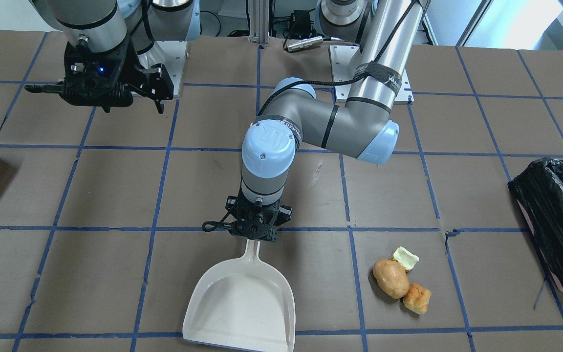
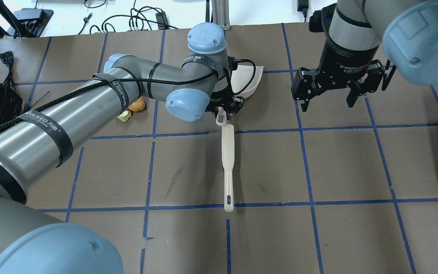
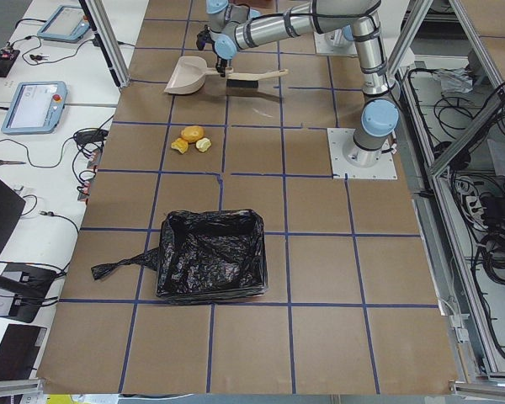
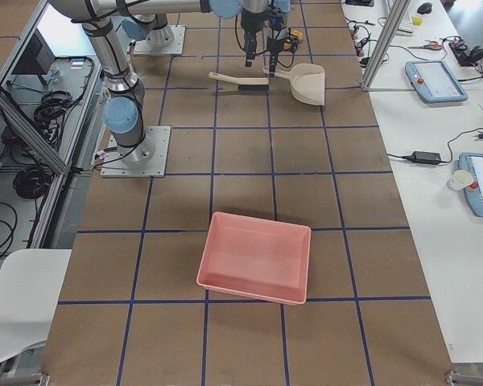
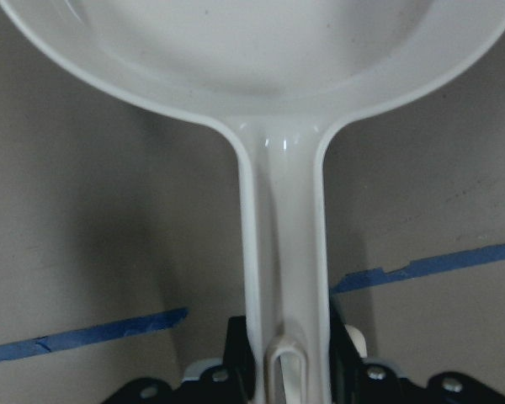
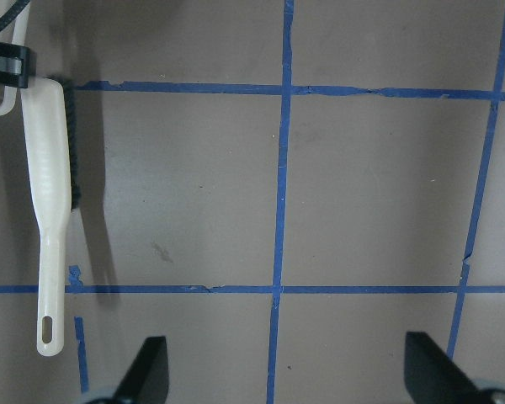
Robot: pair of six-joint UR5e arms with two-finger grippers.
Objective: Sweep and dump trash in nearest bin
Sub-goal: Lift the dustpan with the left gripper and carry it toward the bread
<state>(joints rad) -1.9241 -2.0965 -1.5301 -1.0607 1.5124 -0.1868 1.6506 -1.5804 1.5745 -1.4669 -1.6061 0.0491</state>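
The trash lies together on the table: a tan potato-shaped lump [image 1: 391, 277], an orange-brown bread chunk [image 1: 417, 298] and a pale yellow-green scrap [image 1: 405, 258]. The bin [image 1: 560, 215], lined with a black bag, stands beyond it at the table's end and also shows in the exterior left view [image 3: 210, 257]. My left gripper [image 1: 254, 231] is shut on the handle of a cream dustpan [image 1: 240, 303]; the left wrist view shows the handle [image 5: 286, 252] between its fingers [image 5: 236, 353]. My right gripper [image 2: 337, 95] is open and empty above the table.
A cream hand brush [image 2: 227, 163] with dark bristles lies on the table just behind the dustpan handle and shows in the right wrist view [image 6: 50, 210]. A plain pink box [image 4: 256, 257] stands at the table's other end. My left arm [image 2: 89, 102] partly hides the trash from overhead.
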